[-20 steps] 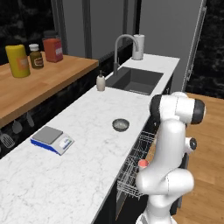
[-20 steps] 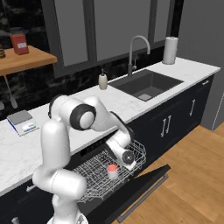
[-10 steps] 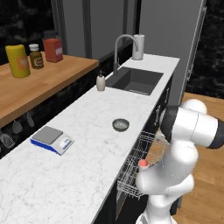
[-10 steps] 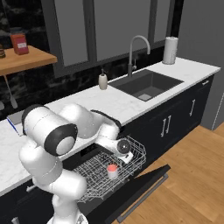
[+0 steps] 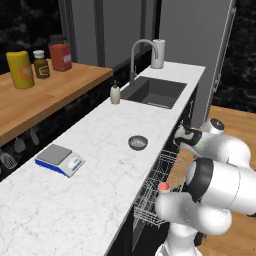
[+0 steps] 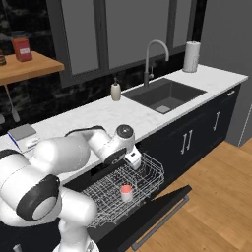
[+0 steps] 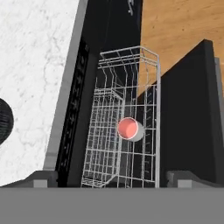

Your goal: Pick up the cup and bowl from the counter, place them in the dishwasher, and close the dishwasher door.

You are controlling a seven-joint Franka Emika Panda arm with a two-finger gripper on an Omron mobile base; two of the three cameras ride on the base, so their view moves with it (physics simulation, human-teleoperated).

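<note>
In the left base view, we see the gripper poised over the pulled-out rack beside the counter; its jaws stand wide with nothing between them. The bowl sits on the marble near the counter's front edge, and the cup rests in the rack. A scale lies on the nearer part of the counter, below a wooden shelf.

From the right base view, we make out the gripper above the rack, the cup upright inside, and the dishwasher door folded down over the wooden floor.

Looking along the hand, we find the cup in the rack, the bowl at the counter's left edge.
</note>
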